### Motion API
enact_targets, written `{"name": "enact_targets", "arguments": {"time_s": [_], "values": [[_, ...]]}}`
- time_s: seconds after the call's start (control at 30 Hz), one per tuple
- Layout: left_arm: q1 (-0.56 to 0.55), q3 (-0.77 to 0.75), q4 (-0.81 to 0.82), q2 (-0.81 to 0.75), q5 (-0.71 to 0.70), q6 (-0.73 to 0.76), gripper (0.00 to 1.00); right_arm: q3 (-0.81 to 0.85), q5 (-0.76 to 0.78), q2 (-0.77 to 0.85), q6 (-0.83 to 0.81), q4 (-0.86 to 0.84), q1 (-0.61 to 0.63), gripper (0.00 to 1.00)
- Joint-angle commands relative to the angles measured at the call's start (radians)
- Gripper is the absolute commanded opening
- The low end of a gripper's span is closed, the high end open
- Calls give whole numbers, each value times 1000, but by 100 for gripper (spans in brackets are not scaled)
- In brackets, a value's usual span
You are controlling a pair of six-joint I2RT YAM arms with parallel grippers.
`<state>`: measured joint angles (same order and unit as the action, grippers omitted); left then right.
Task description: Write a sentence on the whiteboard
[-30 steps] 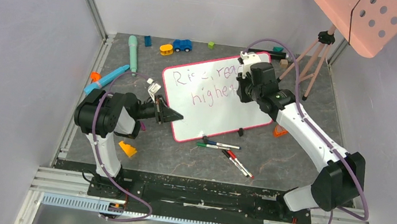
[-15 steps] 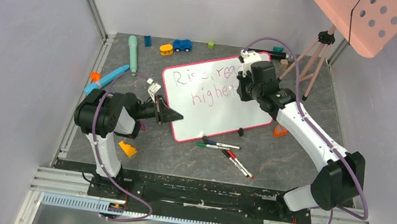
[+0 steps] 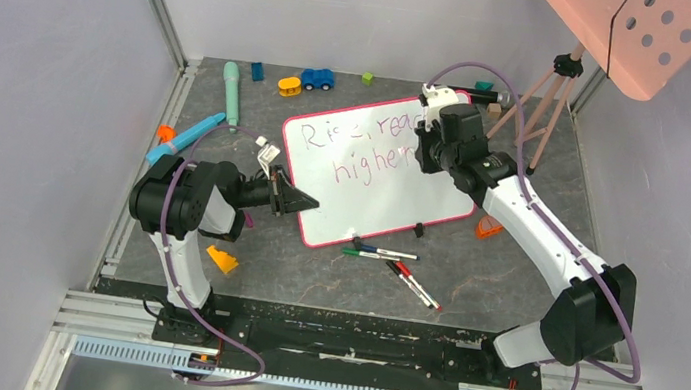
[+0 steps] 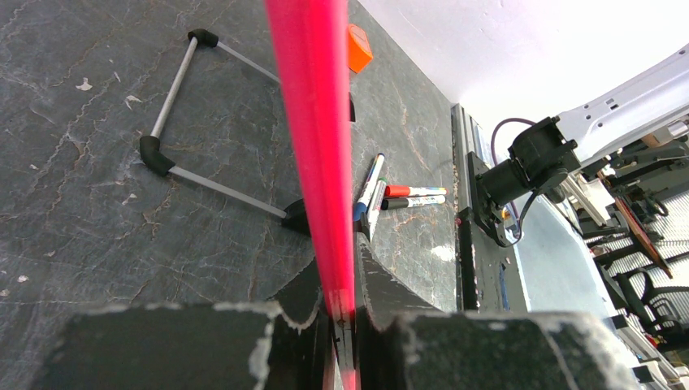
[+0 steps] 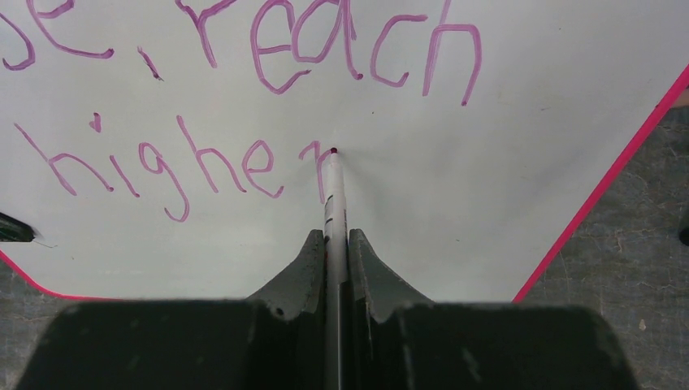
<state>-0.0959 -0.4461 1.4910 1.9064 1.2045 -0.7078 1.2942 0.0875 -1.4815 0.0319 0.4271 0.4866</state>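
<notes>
My right claw [image 5: 333, 240] pinched the marker [image 5: 334, 191], tip on the whiteboard [image 5: 504, 114], ending the sentence [image 5: 268, 49]; next, I judged, lift clear.

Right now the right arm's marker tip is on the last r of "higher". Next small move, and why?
Probably lift the marker straight off the whiteboard: the right gripper is shut on it, its tip sits at the end of the r's hook, and the sentence looks finished.

top external: high, near side, looking down on whole dark grey stone-patterned table [image 3: 311, 271] | left wrist: close, low, edge-on along flat white pink-red-rimmed whiteboard [image 4: 313, 162] | right wrist: close, facing its written face | shared: that whiteboard
</notes>
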Motion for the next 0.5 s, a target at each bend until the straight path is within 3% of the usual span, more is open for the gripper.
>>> {"name": "enact_targets", "arguments": {"time_s": [0.0,0.13,0.3,0.4,0.47], "values": [[-16,5,66,-3,81,126,7,38,32,-3,-16,-29,-12,0],[-16,5,66,-4,81,124,9,19,12,40,-8,-35,-12,0],[-17,-2,66,0,89,119,21,-24,-32,116,-6,-43,-13,0],[-16,-2,67,-3,93,117,31,-67,-53,168,-6,-62,-13,0],[-16,-1,66,-7,109,119,46,-82,-54,195,-6,-69,-13,0]]}}
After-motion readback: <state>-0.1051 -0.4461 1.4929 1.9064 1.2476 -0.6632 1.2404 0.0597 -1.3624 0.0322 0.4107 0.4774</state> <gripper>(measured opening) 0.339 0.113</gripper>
